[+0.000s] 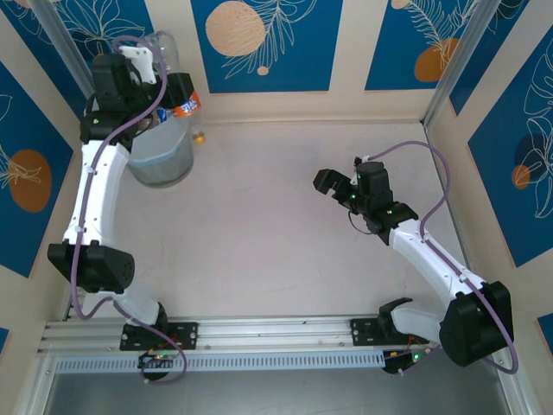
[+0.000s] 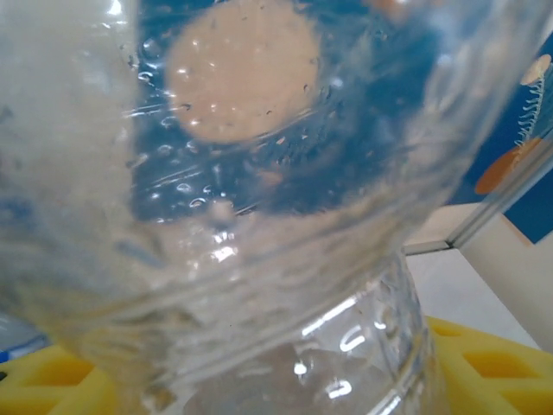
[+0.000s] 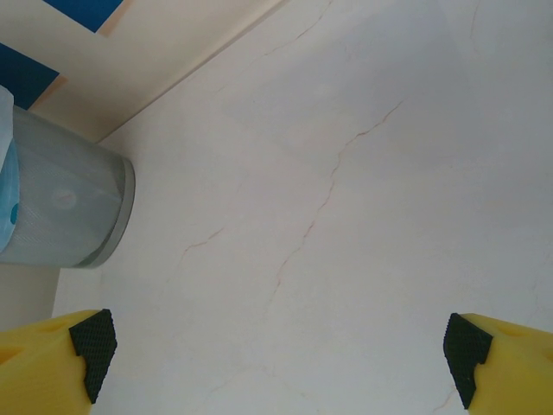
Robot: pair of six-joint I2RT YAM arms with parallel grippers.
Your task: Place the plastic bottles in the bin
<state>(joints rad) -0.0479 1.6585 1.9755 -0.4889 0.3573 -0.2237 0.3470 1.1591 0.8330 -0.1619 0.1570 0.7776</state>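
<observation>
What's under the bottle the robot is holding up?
The grey bin stands below the bottle in the left gripper. The arm covers much of the bin's opening, so what lies inside cannot be seen.

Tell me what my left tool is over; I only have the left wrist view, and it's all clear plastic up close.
Observer: In the top view, the left tool holds the bottle roughly above the bin, in the far left corner.
Operator: Anything on the table near the bin?
Observer: No, the small orange bit there is the cap of the held bottle.
Operator: And the right arm?
Observer: Right tool is open and empty, over bare table.
</observation>
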